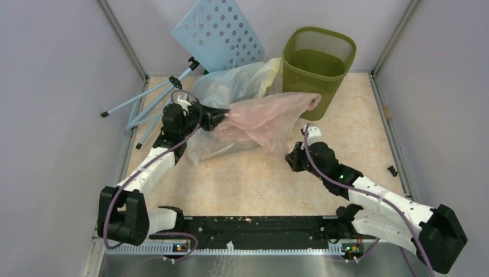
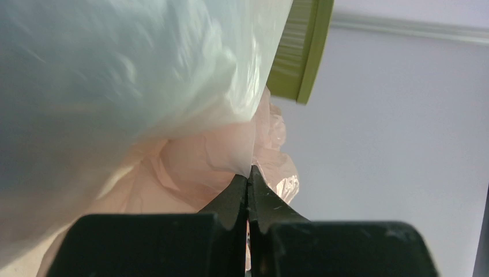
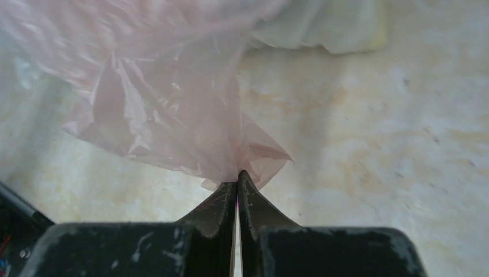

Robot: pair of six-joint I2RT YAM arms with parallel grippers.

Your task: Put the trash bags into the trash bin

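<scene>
Black base rail [image 1: 259,225]: near edge. Table [image 1: 254,179]: beige marbled top. Right gripper [image 3: 237,176]: fingers closed on a corner of the pink bag [image 1: 265,118]. Left gripper [image 2: 248,173]: pinched shut on the same bag's opposite edge. The bag is spread between them, above the table. Whitish bag [image 1: 230,83]: behind it, on the table. Trash bin [image 1: 326,92]: upright, far right of centre, bags outside it. Blue perforated board [image 1: 222,34], tripod [image 1: 150,98]: far left. Walls [image 1: 52,86]: pale lilac.
</scene>
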